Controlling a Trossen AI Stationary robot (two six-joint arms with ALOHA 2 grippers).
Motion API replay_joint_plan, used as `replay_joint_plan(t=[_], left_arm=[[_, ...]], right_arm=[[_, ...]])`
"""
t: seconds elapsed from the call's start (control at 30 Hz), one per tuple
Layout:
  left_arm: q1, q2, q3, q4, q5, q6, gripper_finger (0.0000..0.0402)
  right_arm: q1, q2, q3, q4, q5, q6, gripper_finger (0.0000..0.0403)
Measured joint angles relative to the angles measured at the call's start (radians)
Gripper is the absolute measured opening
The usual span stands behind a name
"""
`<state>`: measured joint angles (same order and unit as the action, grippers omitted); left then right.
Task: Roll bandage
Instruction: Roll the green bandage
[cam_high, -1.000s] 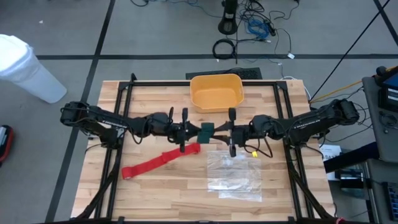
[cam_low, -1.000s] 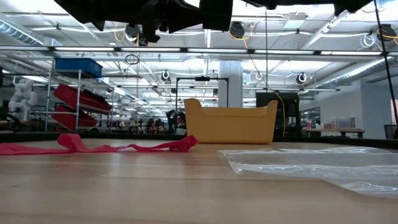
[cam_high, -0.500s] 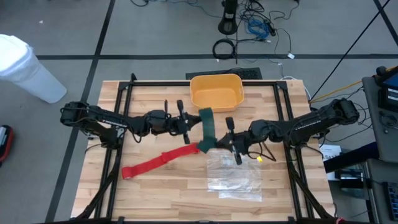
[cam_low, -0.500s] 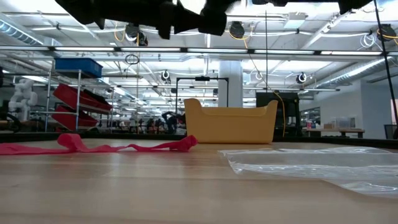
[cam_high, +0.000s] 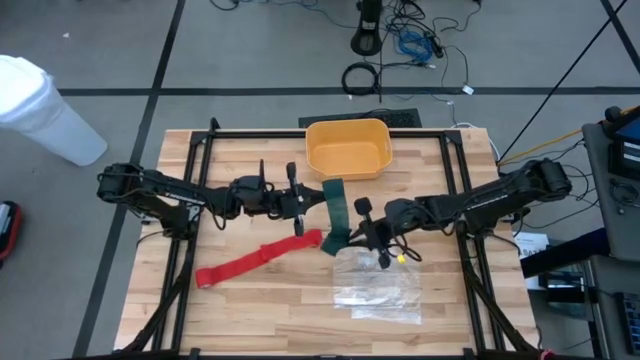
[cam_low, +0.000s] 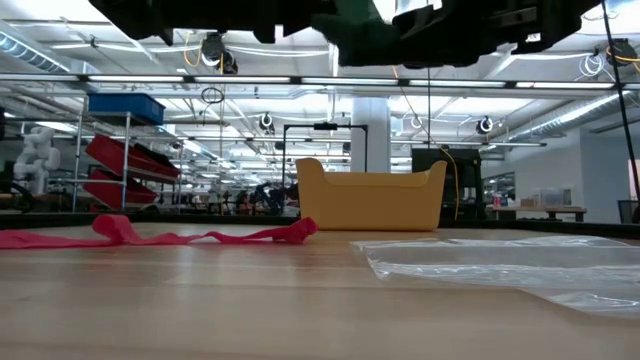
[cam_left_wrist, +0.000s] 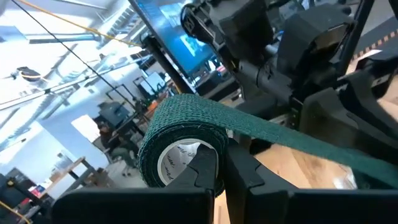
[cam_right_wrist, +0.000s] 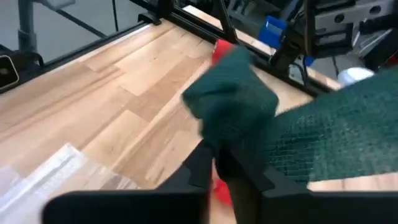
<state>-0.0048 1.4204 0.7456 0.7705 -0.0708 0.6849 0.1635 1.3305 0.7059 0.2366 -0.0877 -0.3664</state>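
A dark green bandage roll (cam_left_wrist: 180, 149) with a white core hangs above the table's middle, and my left gripper (cam_left_wrist: 225, 177) is shut on it. A green strip (cam_high: 336, 212) runs from the roll toward the near edge to my right gripper (cam_right_wrist: 230, 171), which is shut on its crumpled end (cam_right_wrist: 231, 99). The red bandage (cam_high: 255, 259) lies flat and unrolled on the table left of centre, its right end (cam_high: 312, 239) just beside the right gripper (cam_high: 347, 238). Nothing touches it. My left gripper holds the green roll at its open end, by the core's rim (cam_left_wrist: 186, 155). Its fingers (cam_left_wrist: 208, 171) come level from the table's left. The roll is lifted clear of the table. My right gripper pinches the strip's loose end (cam_right_wrist: 239, 146) between its two fingers (cam_right_wrist: 198, 167). It comes from the table's right, slanting down. The strip stretches straight back to the roll, clear of the table.
A yellow bin (cam_high: 348, 148) stands at the table's far middle. A clear plastic bag (cam_high: 378, 285) lies on the wood near the front, just under and right of the right gripper. A black frame (cam_high: 192, 215) runs along the table's sides.
My right gripper has gone down and toward the table's near edge, tipping downward, and has drawn the green strip out of the roll. What was a short green piece between the grippers is now a long band. The red bandage has stayed where it was.
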Motion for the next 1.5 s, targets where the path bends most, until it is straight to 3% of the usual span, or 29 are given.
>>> replay_joint_plan(t=[0.27, 0.43, 0.93, 1.17, 1.33, 1.5], left_arm=[[0.004, 0.000, 0.012, -0.012, -0.051, 0.002, 0.0010], [0.004, 0.000, 0.025, -0.046, -0.083, 0.011, 0.0010], [0.004, -0.001, 0.037, -0.099, -0.039, -0.025, 0.0011], [0.003, -0.001, 0.037, -0.136, 0.063, -0.050, 0.0011], [0.002, -0.001, 0.037, -0.137, 0.098, -0.052, 0.0011], [0.003, -0.001, 0.037, -0.159, 0.098, -0.054, 0.0011]], right_arm=[[0.000, 0.036, 0.000, -0.006, -0.051, 0.163, 0.0181], [-0.012, 0.041, 0.000, -0.058, 0.048, 0.233, 0.0241], [-0.014, -0.093, 0.000, -0.093, 0.406, 0.168, 0.0208], [-0.040, -0.128, 0.000, -0.114, 0.388, 0.135, 0.0208], [-0.098, -0.110, 0.000, -0.074, 0.251, 0.184, 0.0208], [-0.121, -0.094, 0.000, -0.063, 0.179, 0.197, 0.0207]])
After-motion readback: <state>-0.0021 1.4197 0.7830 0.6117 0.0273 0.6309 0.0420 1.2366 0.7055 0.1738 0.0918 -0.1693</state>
